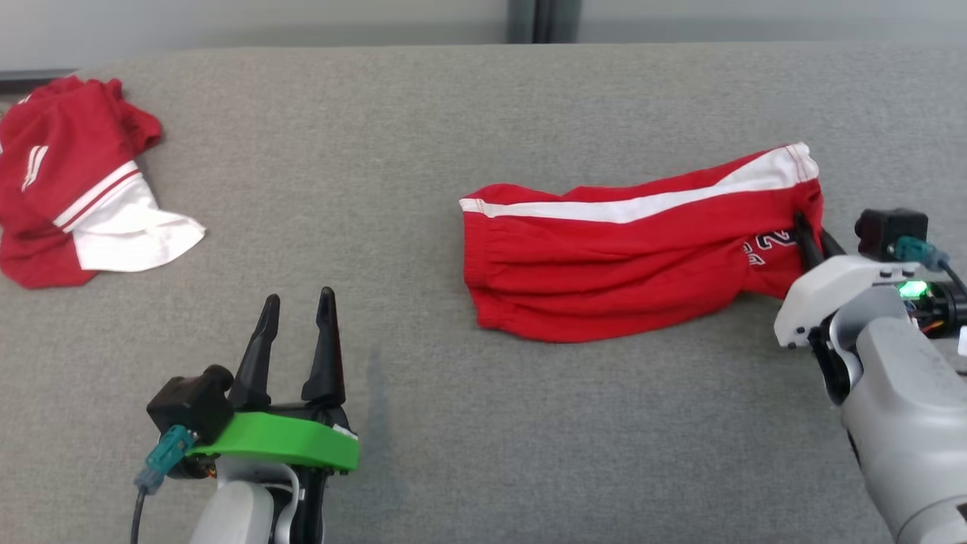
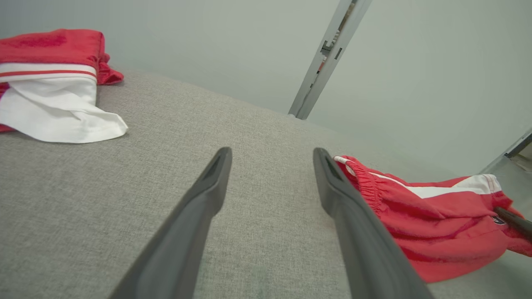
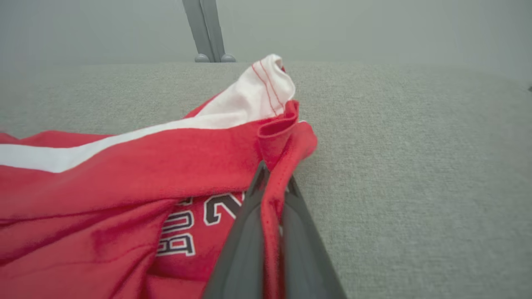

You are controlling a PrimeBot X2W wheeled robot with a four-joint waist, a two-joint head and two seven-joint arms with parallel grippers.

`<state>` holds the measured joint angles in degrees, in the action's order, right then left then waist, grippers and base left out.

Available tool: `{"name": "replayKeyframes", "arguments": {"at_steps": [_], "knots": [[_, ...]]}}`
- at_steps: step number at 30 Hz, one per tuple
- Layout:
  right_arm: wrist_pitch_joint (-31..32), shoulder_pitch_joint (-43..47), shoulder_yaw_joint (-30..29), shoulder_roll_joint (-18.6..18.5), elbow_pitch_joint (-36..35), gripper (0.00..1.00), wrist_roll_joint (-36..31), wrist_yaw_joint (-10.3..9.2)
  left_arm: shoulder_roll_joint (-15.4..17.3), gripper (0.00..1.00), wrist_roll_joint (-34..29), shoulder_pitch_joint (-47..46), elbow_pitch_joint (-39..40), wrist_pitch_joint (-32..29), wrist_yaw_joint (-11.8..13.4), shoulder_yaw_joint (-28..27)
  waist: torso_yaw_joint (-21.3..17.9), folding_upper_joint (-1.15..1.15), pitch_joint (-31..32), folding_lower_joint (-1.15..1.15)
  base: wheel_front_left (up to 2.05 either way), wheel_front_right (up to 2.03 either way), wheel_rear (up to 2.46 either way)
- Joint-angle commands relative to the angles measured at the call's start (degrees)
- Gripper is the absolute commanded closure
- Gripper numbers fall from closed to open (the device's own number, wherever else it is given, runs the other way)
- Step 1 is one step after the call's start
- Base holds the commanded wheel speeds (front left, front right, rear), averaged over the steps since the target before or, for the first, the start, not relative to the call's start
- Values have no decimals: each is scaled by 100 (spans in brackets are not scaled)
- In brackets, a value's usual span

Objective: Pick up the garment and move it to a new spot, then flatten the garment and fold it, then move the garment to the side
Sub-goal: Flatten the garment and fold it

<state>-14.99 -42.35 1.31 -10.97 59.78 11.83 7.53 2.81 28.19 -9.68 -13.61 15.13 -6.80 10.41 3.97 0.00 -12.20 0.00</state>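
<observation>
Currently, right gripper (image 3: 274,182) is clamping shut on the hem of the red jersey shorts with white side stripe (image 1: 619,257), lying right of centre on the grey fabric tabletop (image 1: 453,113). Also, left gripper (image 1: 298,296) is standing wide, holding nothing. Pickup seems to be beginning; moving, flattening, folding, setting aside are remaining. Containers: none to list.
</observation>
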Motion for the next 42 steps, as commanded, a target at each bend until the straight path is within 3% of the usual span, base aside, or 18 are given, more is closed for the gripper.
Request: {"name": "replayKeyframes", "arguments": {"at_steps": [1,11,22,29,37,42], "knots": [[-23,305,-137,87,-175,100,-69,-8,17,0,-6,94,8,2,-23,1,-403,0,229,0,0,0,0],[-25,1215,-889,468,-1196,100,-616,-8,18,0,-77,91,-23,2,-29,18,-672,0,242,0,0,0,0],[115,815,-894,684,-1617,100,-980,-8,17,0,-4,-14,-2,2,-31,62,-332,0,205,0,0,0,0],[352,326,88,789,-1787,100,-866,-8,17,0,126,-83,51,2,10,98,-100,0,166,0,0,0,0],[651,164,1921,794,-1953,100,188,-8,17,0,211,-166,91,2,35,170,71,0,93,0,0,0,0],[790,202,2588,794,-1974,100,554,-8,17,0,224,-173,112,2,58,163,106,0,52,0,0,0,0]]}}
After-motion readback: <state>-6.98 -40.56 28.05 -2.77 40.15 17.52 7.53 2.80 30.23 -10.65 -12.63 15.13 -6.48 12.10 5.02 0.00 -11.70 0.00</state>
